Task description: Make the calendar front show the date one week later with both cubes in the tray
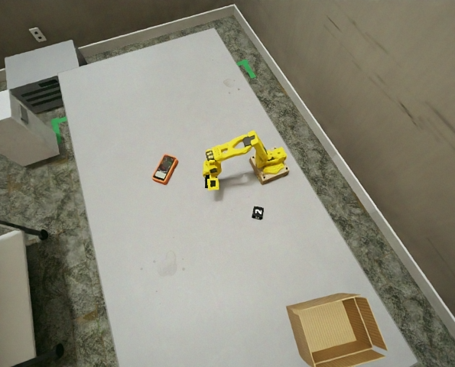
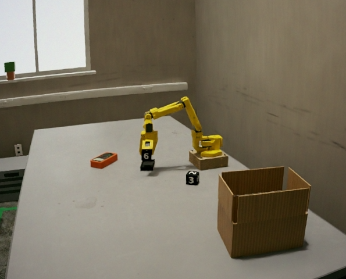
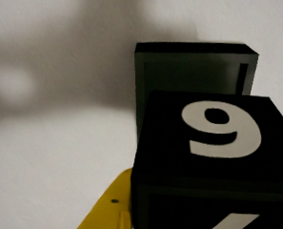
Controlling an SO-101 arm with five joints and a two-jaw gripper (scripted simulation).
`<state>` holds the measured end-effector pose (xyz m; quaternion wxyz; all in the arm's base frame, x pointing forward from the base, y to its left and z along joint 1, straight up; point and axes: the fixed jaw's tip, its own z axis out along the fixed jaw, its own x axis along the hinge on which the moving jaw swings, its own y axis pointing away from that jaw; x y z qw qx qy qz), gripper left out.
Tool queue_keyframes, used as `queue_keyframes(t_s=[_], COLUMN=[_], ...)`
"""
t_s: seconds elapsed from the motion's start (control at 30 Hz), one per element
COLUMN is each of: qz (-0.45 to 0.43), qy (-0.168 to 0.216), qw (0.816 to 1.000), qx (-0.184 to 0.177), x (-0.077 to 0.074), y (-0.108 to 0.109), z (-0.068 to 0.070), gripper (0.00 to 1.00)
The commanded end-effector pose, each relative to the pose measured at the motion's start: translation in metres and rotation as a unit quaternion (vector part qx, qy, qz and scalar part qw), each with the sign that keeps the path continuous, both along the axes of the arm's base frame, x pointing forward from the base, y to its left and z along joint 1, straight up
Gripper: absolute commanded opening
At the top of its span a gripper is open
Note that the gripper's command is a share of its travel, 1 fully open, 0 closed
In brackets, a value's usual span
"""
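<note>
Above the tray: we see a black cube (image 2: 146, 155) held in the air, just over the small black tray (image 2: 147, 165).
Held cube: the outside view shows a white 6 on its side; the wrist view (image 3: 212, 172) shows that same mark looking like a 9, and an upside-down 7 on another face.
Tool: our yellow tool (image 2: 146, 153) points down and is closed tight on the held cube, so its jaws stand only a little way apart.
Tray: it sits on the tabletop (image 2: 106, 216) with no cube in it; in the wrist view (image 3: 192, 71) it shows right behind the held cube.
Other cube: a second black cube (image 2: 192, 177) rests on the tabletop, well apart from the tray, with a 3 on its side and a 2 on top (image 1: 258, 212).
Arm: our yellow arm (image 2: 170, 109) bends over from its wooden block (image 2: 216, 163).
Orange thing: a flat orange gadget (image 2: 103, 159) lies near the tray.
Box: an open cardboard box (image 2: 263, 216) stands at the near end of the tabletop.
</note>
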<state>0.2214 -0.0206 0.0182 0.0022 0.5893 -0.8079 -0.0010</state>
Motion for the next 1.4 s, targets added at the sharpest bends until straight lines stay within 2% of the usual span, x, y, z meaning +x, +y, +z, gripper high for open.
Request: queue_keyframes(t_s=[0.0,0.17,0.33,0.5,0.57,0.7,0.83,1.0,1.37], qz=[-0.003,-0.015,-0.076,-0.176,-0.176,-0.258,-0.316,-0.344,-0.345], qy=[0.005,0.005,0.005,0.005,0.005,0.005,0.004,0.004,0.004], qw=[1.0,1.0,0.997,0.984,0.984,0.966,0.949,0.939,0.939], qx=[0.001,0.001,0.002,0.002,0.002,0.003,0.003,0.003,0.003], x=[-0.002,-0.004,-0.014,-0.036,-0.036,-0.059,-0.079,-0.088,-0.089], y=[-0.002,-0.007,-0.032,-0.069,-0.069,-0.094,-0.109,-0.115,-0.115], z=[-0.002,-0.002,-0.002,-0.001,-0.001,-0.001,-0.002,-0.002,-0.002], gripper=[0.0,0.0,0.0,0.0,0.0,0.0,0.0,0.0,0.0])
